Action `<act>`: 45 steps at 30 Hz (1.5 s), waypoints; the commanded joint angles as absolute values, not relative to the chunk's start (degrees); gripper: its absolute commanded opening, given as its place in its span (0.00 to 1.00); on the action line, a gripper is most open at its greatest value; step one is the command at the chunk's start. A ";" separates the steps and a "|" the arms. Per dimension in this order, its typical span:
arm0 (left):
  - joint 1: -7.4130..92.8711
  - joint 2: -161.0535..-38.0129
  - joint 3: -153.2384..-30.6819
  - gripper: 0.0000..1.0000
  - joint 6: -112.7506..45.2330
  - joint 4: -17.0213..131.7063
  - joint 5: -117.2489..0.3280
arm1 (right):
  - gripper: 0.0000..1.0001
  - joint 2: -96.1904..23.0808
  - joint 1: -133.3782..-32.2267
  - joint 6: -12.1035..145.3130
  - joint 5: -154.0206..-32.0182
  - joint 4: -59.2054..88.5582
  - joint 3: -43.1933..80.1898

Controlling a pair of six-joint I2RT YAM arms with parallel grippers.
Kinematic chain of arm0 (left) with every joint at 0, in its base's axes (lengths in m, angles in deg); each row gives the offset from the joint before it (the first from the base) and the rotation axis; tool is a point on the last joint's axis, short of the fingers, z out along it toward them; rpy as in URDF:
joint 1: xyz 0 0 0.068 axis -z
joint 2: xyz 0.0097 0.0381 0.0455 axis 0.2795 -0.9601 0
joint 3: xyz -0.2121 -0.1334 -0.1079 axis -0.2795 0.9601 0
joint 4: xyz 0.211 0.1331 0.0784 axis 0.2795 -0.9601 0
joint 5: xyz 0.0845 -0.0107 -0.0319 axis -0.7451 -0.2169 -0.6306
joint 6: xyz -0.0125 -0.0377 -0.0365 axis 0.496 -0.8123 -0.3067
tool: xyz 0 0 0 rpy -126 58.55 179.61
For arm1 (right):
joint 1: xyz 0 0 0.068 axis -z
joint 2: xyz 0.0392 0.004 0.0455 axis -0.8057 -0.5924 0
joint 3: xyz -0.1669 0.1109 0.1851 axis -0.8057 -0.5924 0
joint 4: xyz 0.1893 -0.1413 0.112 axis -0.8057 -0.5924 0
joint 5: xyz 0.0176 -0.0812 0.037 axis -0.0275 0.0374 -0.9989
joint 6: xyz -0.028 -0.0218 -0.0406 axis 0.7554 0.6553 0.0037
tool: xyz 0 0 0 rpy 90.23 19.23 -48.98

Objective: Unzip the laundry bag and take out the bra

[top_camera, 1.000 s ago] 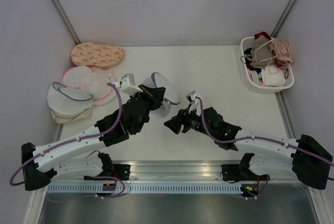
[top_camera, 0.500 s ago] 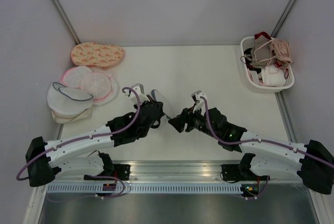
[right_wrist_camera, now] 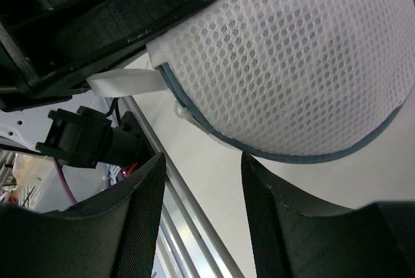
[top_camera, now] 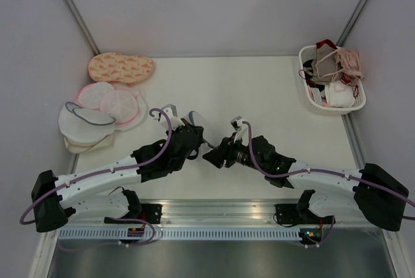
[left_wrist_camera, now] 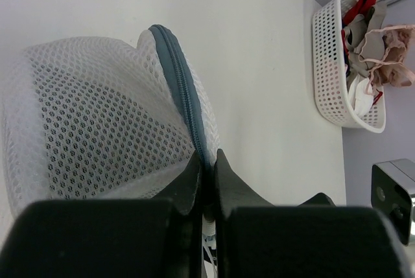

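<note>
The laundry bag (top_camera: 198, 124), white mesh with a grey-blue zipper rim, is held up on edge over the table's near middle. My left gripper (left_wrist_camera: 206, 161) is shut on its zipper rim (left_wrist_camera: 185, 96). In the right wrist view the bag (right_wrist_camera: 305, 57) fills the upper right, with a small white zipper pull (right_wrist_camera: 185, 113) hanging at its rim. My right gripper (right_wrist_camera: 202, 181) is open just below that rim, touching nothing. The black bra is hidden; a dark shade shows through the mesh.
A white basket (top_camera: 309, 96) of bras stands at the far right, also in the left wrist view (left_wrist_camera: 331, 77). Pink-rimmed round bags (top_camera: 117, 104), white bags (top_camera: 83, 122) and an orange patterned bag (top_camera: 121, 67) lie at the far left.
My left gripper has lowered the bag toward the near middle. My right gripper has stayed almost still, just below the bag's rim.
</note>
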State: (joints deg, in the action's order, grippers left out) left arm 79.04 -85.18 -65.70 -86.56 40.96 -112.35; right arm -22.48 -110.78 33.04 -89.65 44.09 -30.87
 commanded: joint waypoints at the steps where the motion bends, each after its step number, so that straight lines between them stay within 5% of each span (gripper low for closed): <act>1: 79.16 -83.89 -65.23 0.02 -89.77 42.32 -111.64 | 0.56 -23.58 -110.80 31.76 -90.66 50.43 -30.51; 17: 79.16 -82.05 -62.16 0.02 -93.45 43.64 -108.73 | 0.51 -28.33 -110.72 34.13 -85.82 54.20 -26.90; 28: 79.16 -82.66 -61.01 0.02 -94.95 44.43 -107.77 | 0.35 -28.16 -110.54 34.31 -85.73 55.70 -26.02; 32: 79.16 -82.31 -60.31 0.02 -95.74 44.52 -107.85 | 0.23 -27.46 -110.19 34.57 -84.06 54.65 -26.38; 35: 79.16 -82.05 -60.13 0.02 -95.66 44.52 -108.21 | 0.00 -26.84 -110.28 35.01 -83.54 52.46 -26.37; 45: 78.28 -78.97 -59.52 0.02 -94.69 43.90 -110.67 | 0.00 -19.91 -110.19 36.15 -82.92 41.20 -29.53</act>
